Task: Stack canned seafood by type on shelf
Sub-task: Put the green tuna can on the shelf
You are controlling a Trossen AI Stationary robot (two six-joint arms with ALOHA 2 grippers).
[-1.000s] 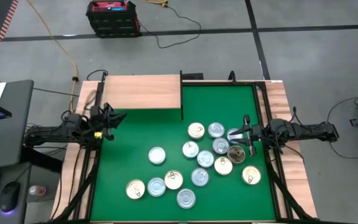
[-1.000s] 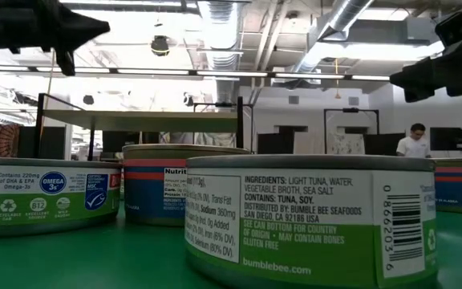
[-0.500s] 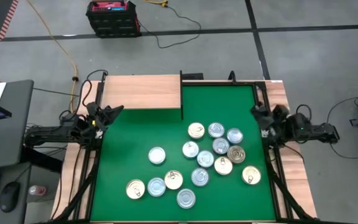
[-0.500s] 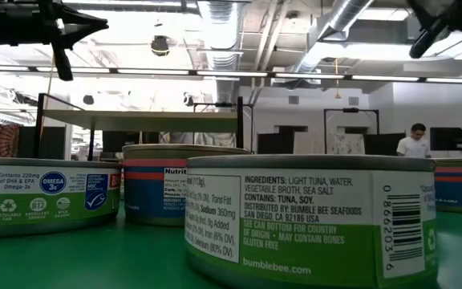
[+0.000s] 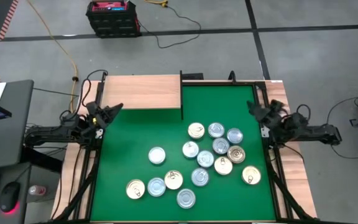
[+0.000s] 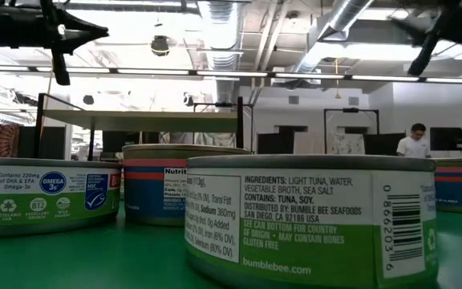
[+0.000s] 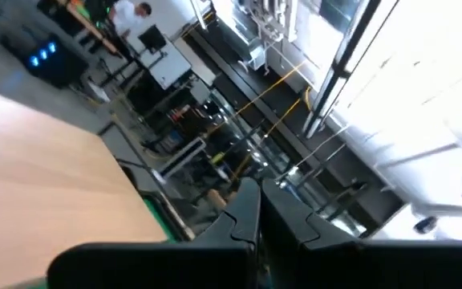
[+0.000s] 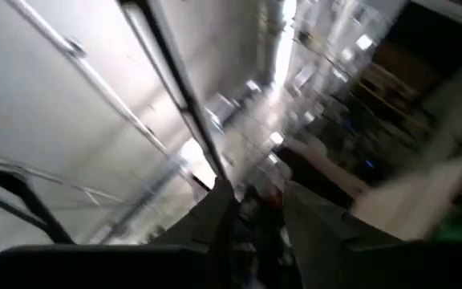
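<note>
Left gripper [image 5: 114, 109] pinched closed, nothing in it, parked at the mat's left edge just beside the shelf [image 5: 143, 92]. Right gripper [image 5: 254, 108] at the right edge of the green mat [image 5: 135, 134], fingers [image 8: 219, 210] parted by a narrow gap, empty. Canned seafood [image 5: 215, 152] all loose on the mat, nearest tins just below and inboard of the right jaws, well apart from the left jaws. No tin on the shelf.
</note>
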